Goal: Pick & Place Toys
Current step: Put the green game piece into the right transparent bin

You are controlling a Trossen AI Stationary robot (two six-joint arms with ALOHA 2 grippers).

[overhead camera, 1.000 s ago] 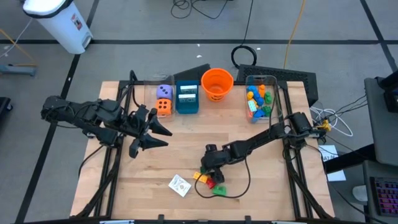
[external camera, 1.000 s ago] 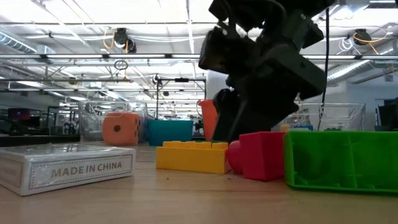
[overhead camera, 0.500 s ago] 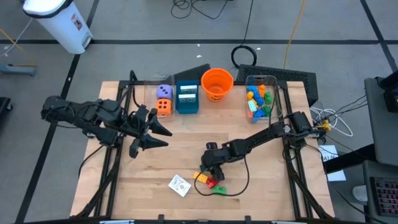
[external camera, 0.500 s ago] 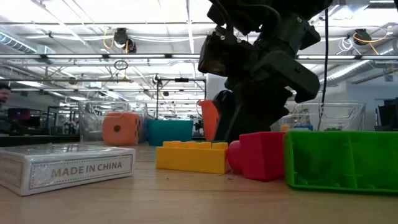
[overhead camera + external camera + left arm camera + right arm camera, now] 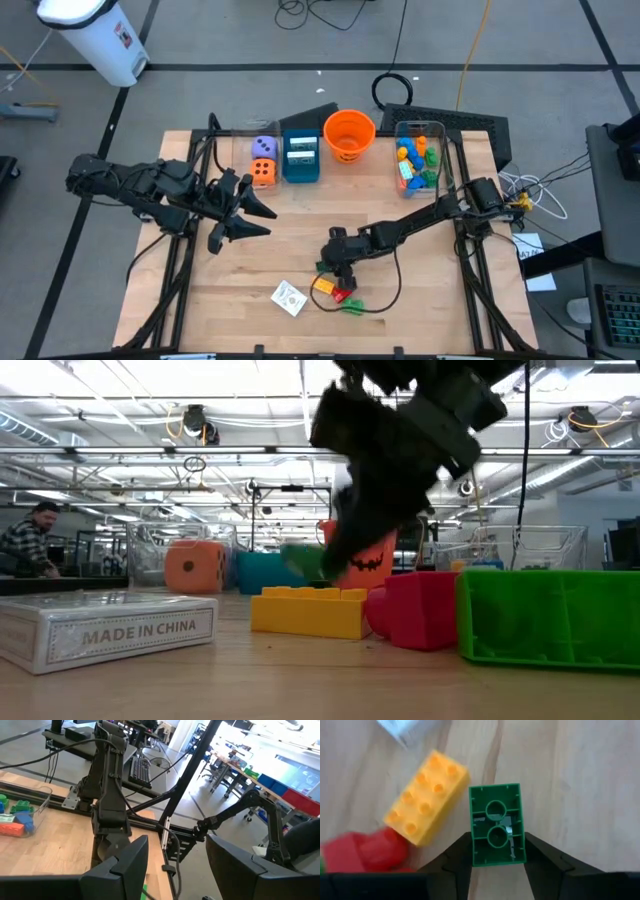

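- Right tool (image 5: 496, 851) clamps a small dark-green plastic brick (image 5: 496, 825).
- Just beside: yellow plastic brick (image 5: 426, 796), red brick (image 5: 365, 851), near the counter's (image 5: 430, 300) front edge.
- Left tool (image 5: 258, 220) half-open, empty.

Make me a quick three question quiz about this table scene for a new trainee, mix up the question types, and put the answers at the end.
1. True or false: the right end effector is shut on a green brick.
2. Multiple choice: which brick lies beside the yellow brick on the table? A) purple B) red C) white
3. Short answer: where is the left end effector?

Key
1. True: in the right wrist view its fingers press the brick's two sides, above the wood.
2. B: the red brick touches it.
3. Over the table's left half, away from the bricks, fingers apart and holding nothing.
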